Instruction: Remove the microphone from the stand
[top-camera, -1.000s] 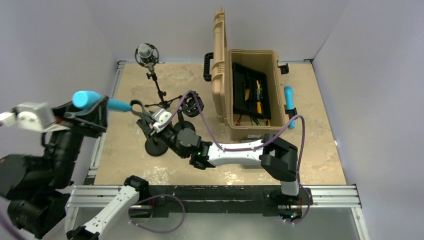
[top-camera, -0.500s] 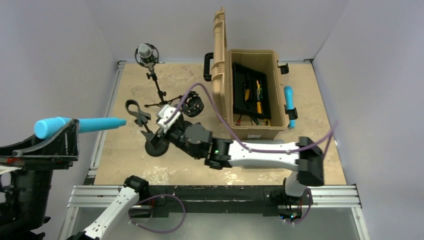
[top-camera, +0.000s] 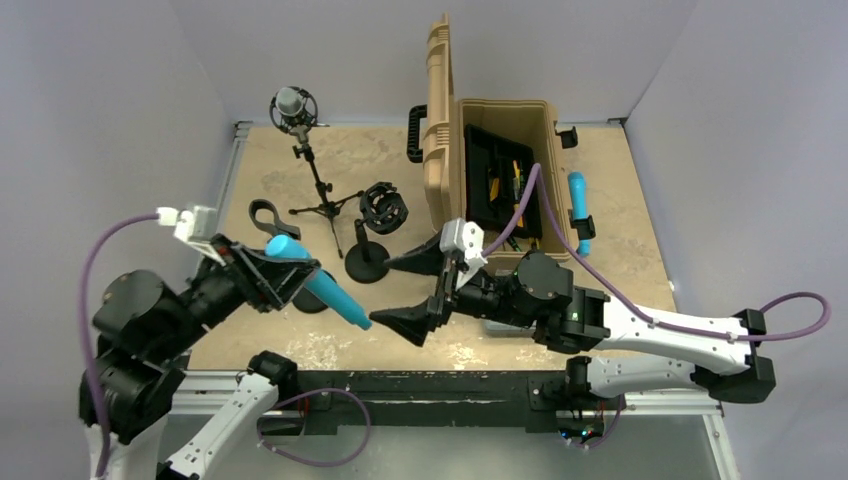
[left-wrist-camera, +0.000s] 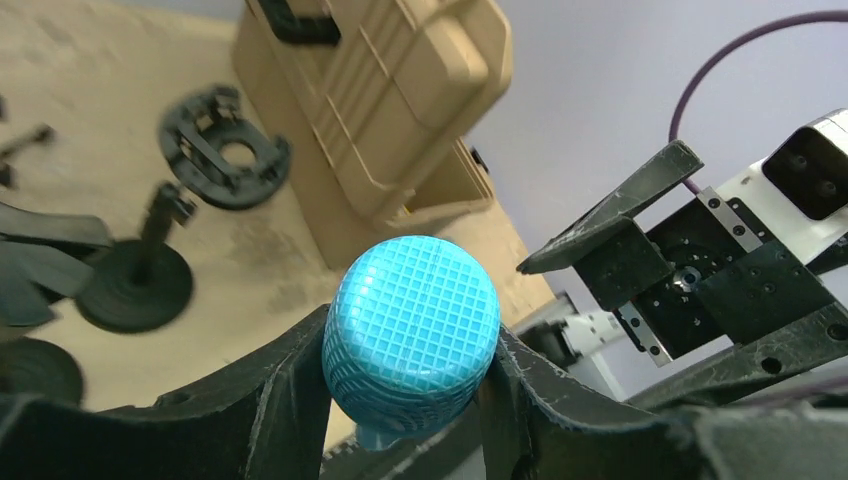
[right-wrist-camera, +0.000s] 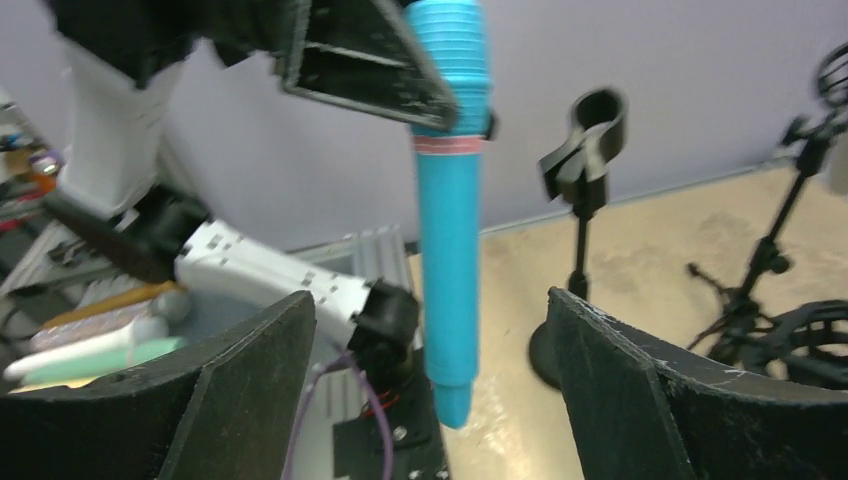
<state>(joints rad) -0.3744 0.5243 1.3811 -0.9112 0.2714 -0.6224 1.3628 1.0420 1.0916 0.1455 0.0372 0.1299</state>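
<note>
While left jaws clamp the microphone (top-camera: 330, 295), right jaws gape nearby.

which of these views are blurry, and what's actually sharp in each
Top external: sharp except for the moving left arm and gripper, with even light and only soft shadows. Left wrist: the blue microphone head is crisp, while the short round-base stand behind it is smeared. Right wrist: soft beyond the sharp black fingers in the foreground, with the empty clip stand and the tripod blurred.
</note>
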